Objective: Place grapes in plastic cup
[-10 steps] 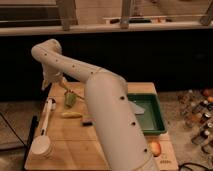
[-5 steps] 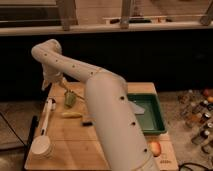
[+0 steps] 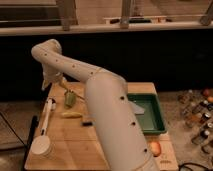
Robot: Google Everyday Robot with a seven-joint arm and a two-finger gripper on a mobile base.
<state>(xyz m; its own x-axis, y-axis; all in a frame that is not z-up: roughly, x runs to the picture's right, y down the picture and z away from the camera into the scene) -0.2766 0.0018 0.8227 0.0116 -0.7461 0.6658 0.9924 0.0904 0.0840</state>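
Observation:
A bunch of green grapes lies on the wooden table (image 3: pixel 65 150), at its far left. My gripper (image 3: pixel 62 90) hangs from the bent white arm (image 3: pixel 110 115), well above and left of the grapes. The grapes are visible. The arm fills the middle of the view and covers much of the table.
A white cylinder (image 3: pixel 41 146) stands at the front left. A long white tool (image 3: pixel 46 117) lies along the left edge, with a pale yellow item (image 3: pixel 72 114) beside it. A green tray (image 3: pixel 147 112) is on the right, a yellow-red fruit (image 3: pixel 156 147) in front of it. Bottles (image 3: pixel 200 115) stand off the table, right.

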